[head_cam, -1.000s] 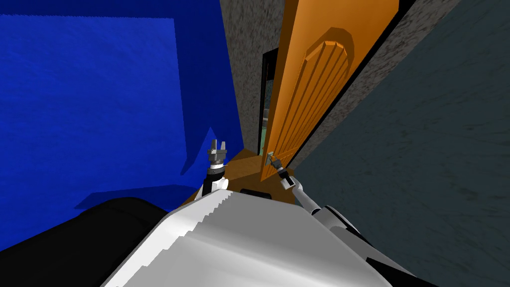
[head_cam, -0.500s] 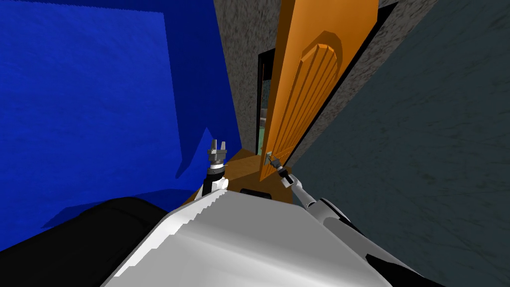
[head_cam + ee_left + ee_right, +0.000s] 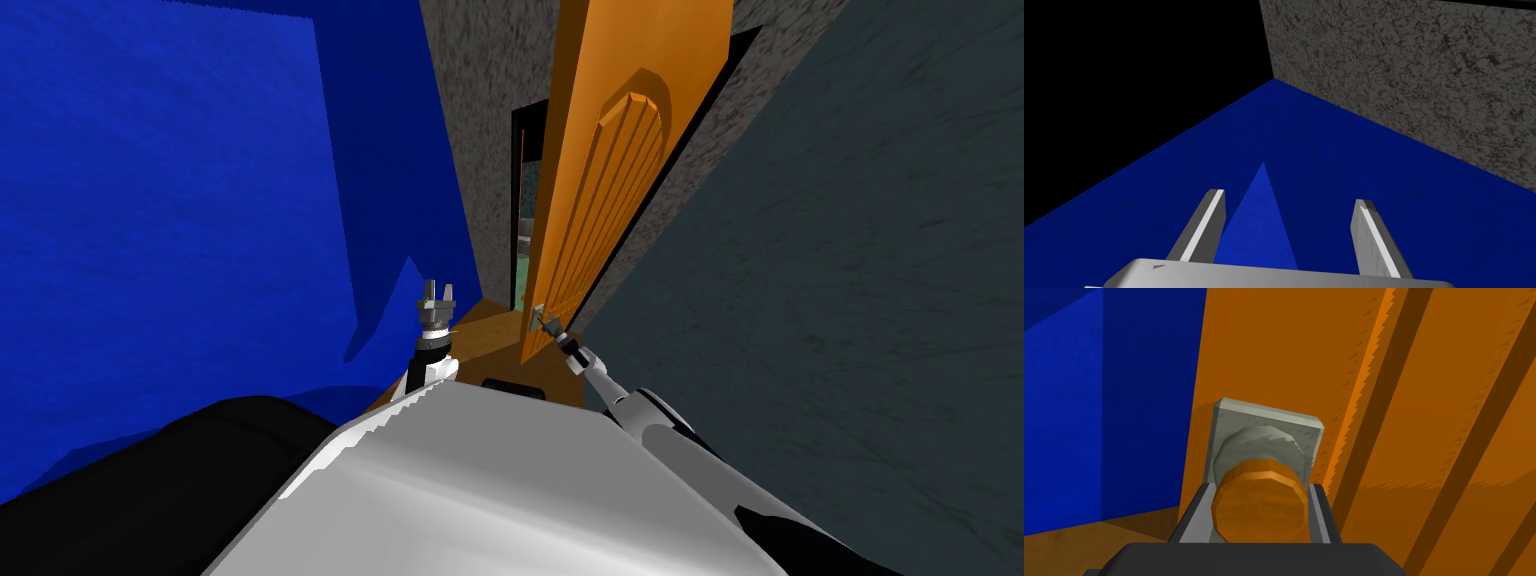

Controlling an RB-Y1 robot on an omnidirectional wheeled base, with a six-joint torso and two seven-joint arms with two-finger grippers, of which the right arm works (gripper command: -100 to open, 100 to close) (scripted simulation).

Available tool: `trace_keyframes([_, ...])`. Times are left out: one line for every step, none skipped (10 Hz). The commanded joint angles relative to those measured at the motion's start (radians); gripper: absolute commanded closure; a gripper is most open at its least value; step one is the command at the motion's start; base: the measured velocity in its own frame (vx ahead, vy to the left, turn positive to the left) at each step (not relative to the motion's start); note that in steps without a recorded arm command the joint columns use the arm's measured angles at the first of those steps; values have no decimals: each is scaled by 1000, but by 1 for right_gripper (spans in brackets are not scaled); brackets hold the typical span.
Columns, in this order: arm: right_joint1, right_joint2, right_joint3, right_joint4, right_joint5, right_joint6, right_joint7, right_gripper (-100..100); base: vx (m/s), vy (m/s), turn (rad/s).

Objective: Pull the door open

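An orange panelled door (image 3: 610, 180) stands partly open ahead of me, swung toward me, with a gap on its left side. Its round orange knob (image 3: 1259, 508) sits on a grey square plate (image 3: 1264, 438) near the door's free edge. My right gripper (image 3: 1259, 513) is shut on the knob, one finger pressing each side; in the head view that right gripper (image 3: 545, 322) sits at the door's lower edge. Left of it my left gripper (image 3: 436, 297) is raised, and the wrist view shows this left gripper (image 3: 1289, 210) open with nothing between the fingers.
A blue wall (image 3: 200, 230) runs close along my left. A dark grey wall (image 3: 830, 300) closes in on the right. A speckled grey wall (image 3: 490, 130) surrounds the black door frame (image 3: 522, 200). Brown floor (image 3: 490, 330) lies between me and the door.
The door has swung a little further open toward me, widening the gap on its left. My right arm has drawn back with the knob held. The left arm has stayed put.
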Motion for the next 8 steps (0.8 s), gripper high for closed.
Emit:
trace_keyframes([-36, 10, 0, 50, 43, -50, -48, 100, -7, -24, -91])
trace_keyframes([-36, 10, 0, 61, 43, -54, -48, 100, -6, -17, -54])
trace_keyframes([-63, 16, -2, 101, 79, -87, -87, 100, -7, -20, -109])
trace_keyframes([-63, 16, -2, 112, 79, -91, -87, 100, -7, -19, -53])
trace_keyframes([-89, 21, -4, 148, 114, -125, -125, 100, -6, -28, -92])
trace_keyframes([-89, 21, -4, 160, 114, -126, -125, 100, -4, -20, -43])
trace_keyframes([-115, 27, -5, 196, 149, -161, -163, 100, -7, -27, -88])
trace_keyframes([-115, 27, -5, 209, 149, -162, -163, 100, -3, -20, -52])
